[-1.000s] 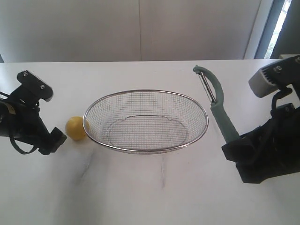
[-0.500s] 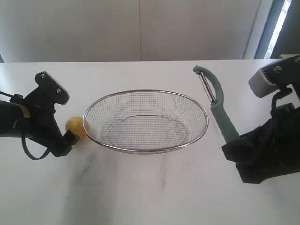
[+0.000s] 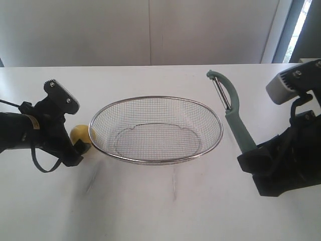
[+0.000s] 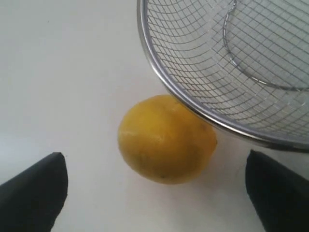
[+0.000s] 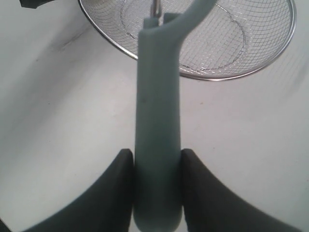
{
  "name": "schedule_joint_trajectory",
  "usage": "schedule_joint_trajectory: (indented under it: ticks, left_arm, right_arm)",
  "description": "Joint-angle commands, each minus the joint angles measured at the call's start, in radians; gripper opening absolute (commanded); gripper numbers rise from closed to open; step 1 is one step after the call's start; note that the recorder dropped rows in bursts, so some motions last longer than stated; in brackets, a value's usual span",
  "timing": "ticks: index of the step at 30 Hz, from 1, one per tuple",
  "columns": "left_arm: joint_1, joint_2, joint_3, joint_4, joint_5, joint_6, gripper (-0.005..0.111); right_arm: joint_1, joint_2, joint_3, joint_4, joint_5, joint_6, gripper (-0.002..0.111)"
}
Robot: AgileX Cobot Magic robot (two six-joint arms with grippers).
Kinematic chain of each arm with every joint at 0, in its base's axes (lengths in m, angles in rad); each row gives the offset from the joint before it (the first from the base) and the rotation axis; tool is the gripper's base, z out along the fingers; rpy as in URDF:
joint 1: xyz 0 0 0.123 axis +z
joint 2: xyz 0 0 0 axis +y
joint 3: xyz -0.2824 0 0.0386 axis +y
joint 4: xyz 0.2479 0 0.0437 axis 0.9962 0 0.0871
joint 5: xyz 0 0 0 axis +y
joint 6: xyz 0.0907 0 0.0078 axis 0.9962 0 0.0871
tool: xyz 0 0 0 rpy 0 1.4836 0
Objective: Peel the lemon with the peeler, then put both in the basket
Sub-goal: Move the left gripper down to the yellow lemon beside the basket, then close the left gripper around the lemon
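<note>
The right gripper (image 5: 157, 188) is clamping the handle of the slim teal-green swivel peeler (image 3: 233, 113). The left gripper (image 4: 157, 191) is hovering with fingers spread wide. Just ahead of them, the small round yellow lemon (image 4: 166, 140) is lying on the table, tucked against the rim of the wide silver wire-mesh basket (image 3: 155, 97).

You have a smooth white tabletop (image 3: 160, 211) marked with faint grey streaks. Behind it you see a pale flat wall (image 3: 90, 30) with one vertical seam, and a dark-framed window strip (image 3: 300, 22) at the right corner.
</note>
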Motion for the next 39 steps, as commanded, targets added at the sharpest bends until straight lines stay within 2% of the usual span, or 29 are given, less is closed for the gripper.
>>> schedule_joint_trajectory:
  ticks: [1, 8, 39]
  left_arm:
    - [-0.009, 0.023, -0.002, 0.004, -0.030, -0.071, 0.105]
    - [-0.009, 0.059, -0.002, 0.004, -0.123, -0.071, 0.105]
    - [-0.009, 0.129, -0.002, 0.004, -0.178, -0.045, 0.105]
  right_arm:
    - [0.000, -0.006, 0.001, 0.005, -0.004, -0.010, 0.000]
    - [0.000, -0.006, 0.001, 0.005, -0.004, -0.010, 0.000]
    - [0.000, -0.006, 0.001, 0.005, -0.002, 0.023, 0.000]
